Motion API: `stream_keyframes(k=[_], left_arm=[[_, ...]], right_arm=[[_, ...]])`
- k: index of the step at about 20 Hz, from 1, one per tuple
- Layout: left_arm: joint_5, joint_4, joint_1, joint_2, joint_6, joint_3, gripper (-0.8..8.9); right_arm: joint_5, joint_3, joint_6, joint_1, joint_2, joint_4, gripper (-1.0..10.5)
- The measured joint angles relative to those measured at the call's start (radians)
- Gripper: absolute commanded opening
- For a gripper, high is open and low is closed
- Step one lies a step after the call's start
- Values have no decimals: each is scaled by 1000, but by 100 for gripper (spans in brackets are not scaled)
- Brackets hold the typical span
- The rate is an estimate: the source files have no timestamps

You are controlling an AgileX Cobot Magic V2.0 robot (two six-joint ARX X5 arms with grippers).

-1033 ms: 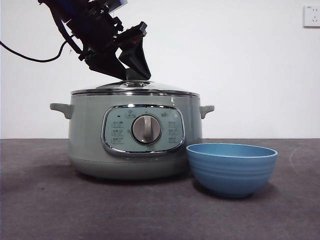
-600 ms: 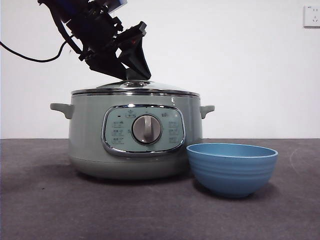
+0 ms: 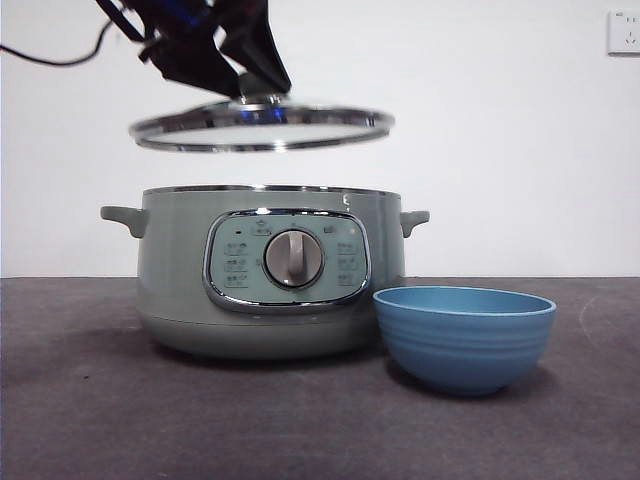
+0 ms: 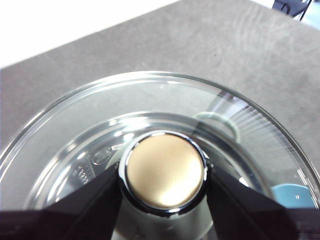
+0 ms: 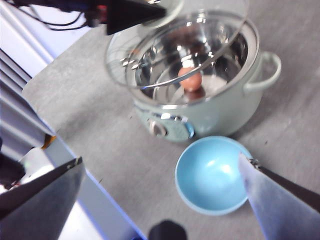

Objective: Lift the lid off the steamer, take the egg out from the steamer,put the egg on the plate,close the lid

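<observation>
My left gripper (image 3: pixel 252 88) is shut on the knob (image 4: pixel 165 170) of the glass lid (image 3: pixel 260 130) and holds it, slightly tilted, clear above the steamer (image 3: pixel 270 270). In the right wrist view the lid (image 5: pixel 170 45) hangs over the open steamer (image 5: pixel 210 115), with the left gripper (image 5: pixel 130 12) on top of it. The brown egg (image 5: pixel 190 79) lies inside the pot; it is hidden in the front view. The blue bowl (image 3: pixel 463 335) stands empty in front of the steamer at its right; it also shows in the right wrist view (image 5: pixel 212 175). My right gripper (image 5: pixel 160 159) is open and empty, high above the bowl.
A wall socket (image 3: pixel 622 30) sits on the white wall at the top right. The table's edge (image 5: pixel 65 150) runs close to the steamer's dial side. A black cable (image 3: pixel 50 55) trails from the left arm.
The left gripper has lifted the lid straight up off the steamer; it rested on the rim before and now hangs a short way above it.
</observation>
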Motion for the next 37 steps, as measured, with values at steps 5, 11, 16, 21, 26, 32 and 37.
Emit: stream_keyframes(k=[5,11,16,21,26,32,37], left_arm=[[-24,-152,0,-205,0,0,-8],[-113,-357,0,-500,-1,0,-8],[-214,-532,0,-641,-12,0,-8],[-214,-626,0,-723,-40,0,-8],[-214,-640,0,-740,-45,0,-8],[-213,-641,0,-740,-44,0,-8],[-210,-642,0,-740,-44,0,-8]], right_arm=[[2,0,56,45,83,191,567],[168,3,105,264,285,431,566],[351,133,68,405,541,470,566],[418,346,8,468,801,473,566],[445,445,-46,493,969,505,565],[494,446,-108,523,1059,584,563],[495,446,-116,530,1107,613,563]])
